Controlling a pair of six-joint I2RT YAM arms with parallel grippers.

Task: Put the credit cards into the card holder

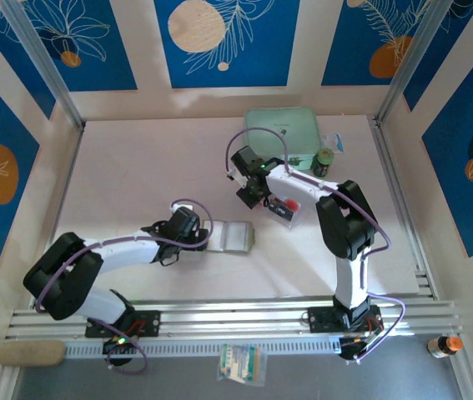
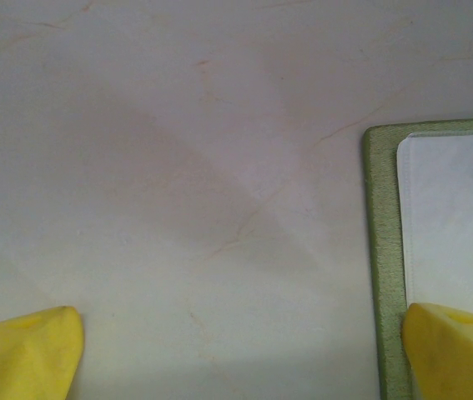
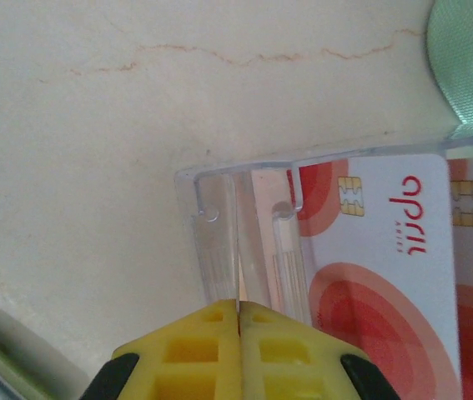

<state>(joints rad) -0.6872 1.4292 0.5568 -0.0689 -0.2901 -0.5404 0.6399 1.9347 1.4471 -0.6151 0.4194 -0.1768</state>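
I saw the left gripper (image 2: pixel 240 354) with its jaws wide apart, both tips in view, one over the green edge of the card holder (image 2: pixel 378 250), which lay open on the surface (image 2: pixel 178 167). The right gripper (image 3: pixel 239 307) had its jaws pressed together at the clear tray (image 3: pixel 193 187) holding the credit cards (image 3: pixel 386 258). I couldn't tell whether they pinched a card.

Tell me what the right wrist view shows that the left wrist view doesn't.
Right wrist: the shut right claw at a clear tray holding pale credit cards, plus a mint-green case corner. Left wrist: the open left claw and the olive-green card holder. Both: yellow fingers over a pale tabletop.
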